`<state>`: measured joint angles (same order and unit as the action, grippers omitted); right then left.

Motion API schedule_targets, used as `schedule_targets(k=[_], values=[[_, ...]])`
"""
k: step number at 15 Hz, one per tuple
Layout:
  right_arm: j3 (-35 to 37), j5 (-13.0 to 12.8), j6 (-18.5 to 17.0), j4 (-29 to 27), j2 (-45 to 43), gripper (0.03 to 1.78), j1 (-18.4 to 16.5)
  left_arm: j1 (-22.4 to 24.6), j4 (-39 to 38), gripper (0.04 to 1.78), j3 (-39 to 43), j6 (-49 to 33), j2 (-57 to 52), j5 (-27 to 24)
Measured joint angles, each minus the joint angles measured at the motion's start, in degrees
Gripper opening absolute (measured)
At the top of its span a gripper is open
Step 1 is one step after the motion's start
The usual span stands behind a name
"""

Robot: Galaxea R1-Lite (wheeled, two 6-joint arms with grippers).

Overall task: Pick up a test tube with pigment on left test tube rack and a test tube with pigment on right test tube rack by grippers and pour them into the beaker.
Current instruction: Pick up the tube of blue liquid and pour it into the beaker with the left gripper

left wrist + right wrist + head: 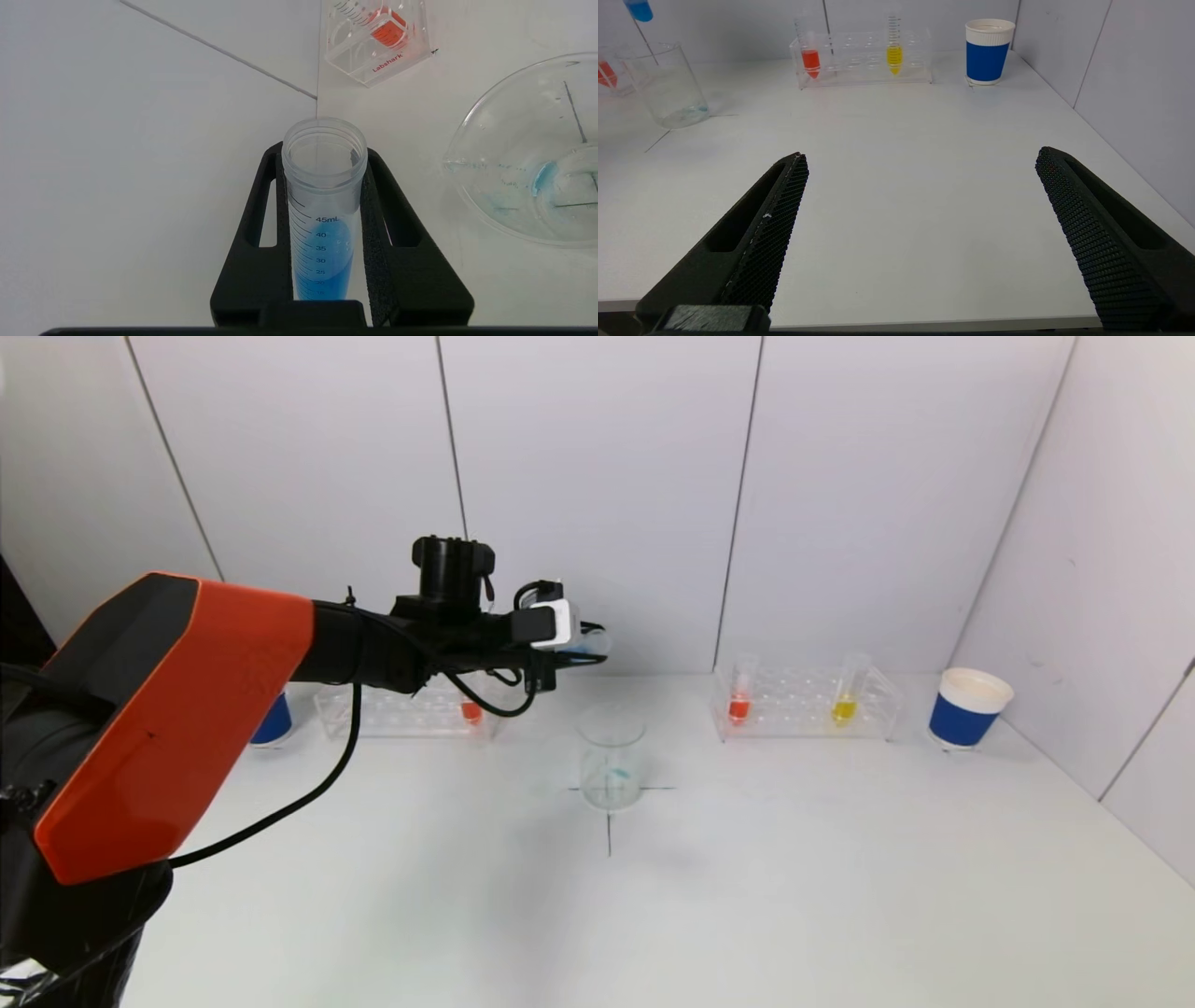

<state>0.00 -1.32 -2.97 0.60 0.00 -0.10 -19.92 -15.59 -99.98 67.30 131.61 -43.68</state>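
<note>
Clear glossy glass beaker [528,154]; translucent frosted plastic test tube [322,205]; transparent, seemingly acrylic right test tube rack [805,705]; matt white table [747,859]; left gripper [324,154] matt black plastic, right gripper [920,242] pads roughly textured; paper-looking cup [989,51]

test tubes [738,695]: 4 | racks [805,705]: 2 | beaker [611,761]: 1 | paper cups [967,707]: 2

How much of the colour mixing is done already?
A little blue already sits in the beaker. The left gripper holds the blue test tube beside it, still partly full. The right gripper is open and empty; a tube from the right rack is left.
</note>
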Motion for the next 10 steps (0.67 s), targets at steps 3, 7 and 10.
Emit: schedule_targets(k=[3,7,10], values=[[0.0,0.0,0.0,0.0,0.0,1.77,0.0,-0.3,0.0,0.44,0.8,4.6,-0.5,0.0],[0.0,0.0,0.0,0.0,0.0,1.77,0.0,-0.5,0.0,0.44,3.1,9.4,-2.0,-0.1],[0.0,0.0,0.0,0.0,0.0,1.77,0.0,-0.5,-0.8,0.44,3.8,14.0,-2.9,-0.1]])
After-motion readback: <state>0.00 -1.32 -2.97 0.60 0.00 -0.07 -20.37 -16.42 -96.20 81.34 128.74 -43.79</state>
